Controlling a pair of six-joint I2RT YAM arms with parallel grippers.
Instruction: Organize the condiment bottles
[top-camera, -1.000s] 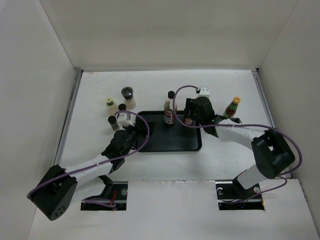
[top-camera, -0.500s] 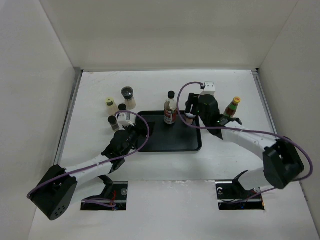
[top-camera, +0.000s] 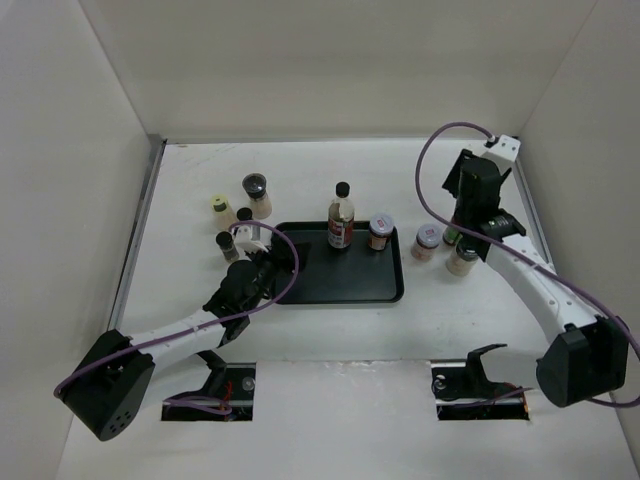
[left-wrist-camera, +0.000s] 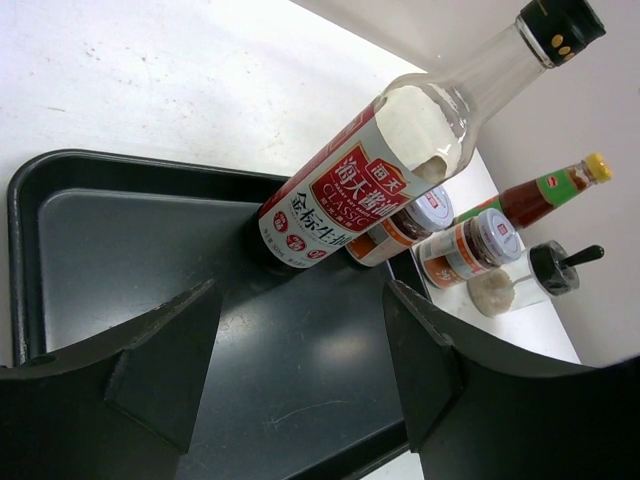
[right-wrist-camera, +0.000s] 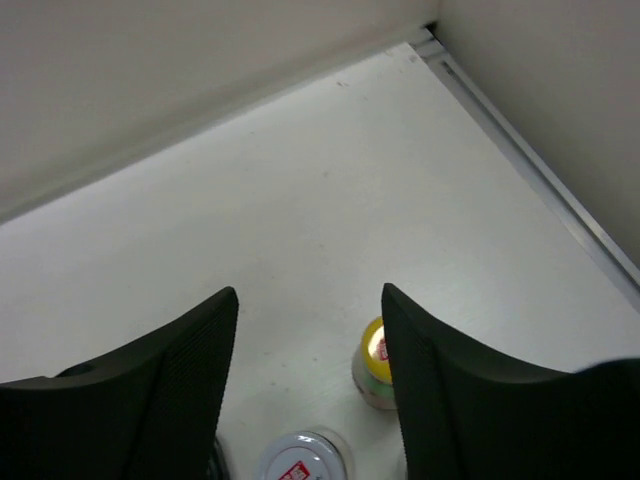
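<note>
The tall clear black-capped bottle (top-camera: 341, 216) and a spice jar (top-camera: 380, 232) stand at the back of the black tray (top-camera: 340, 275). A silver-lidded jar (top-camera: 427, 240) and a dark-lidded jar (top-camera: 462, 258) stand right of the tray. My right gripper (top-camera: 469, 176) is open and empty, raised above the red yellow-capped sauce bottle (right-wrist-camera: 376, 348), which it mostly hides from above. My left gripper (top-camera: 256, 262) is open and empty over the tray's left part. Several small jars, one yellow-lidded (top-camera: 221, 210), one dark-lidded (top-camera: 257, 193), stand left of the tray.
In the left wrist view the fingers (left-wrist-camera: 170, 350) hover well above the tray floor (left-wrist-camera: 150, 230), facing the tall bottle (left-wrist-camera: 370, 180). White walls enclose the table on three sides; a metal strip (right-wrist-camera: 540, 170) runs along the right wall.
My right gripper has left the spice jar standing in the tray's back right corner and moved up and right, over the sauce bottle. The left arm has not moved.
</note>
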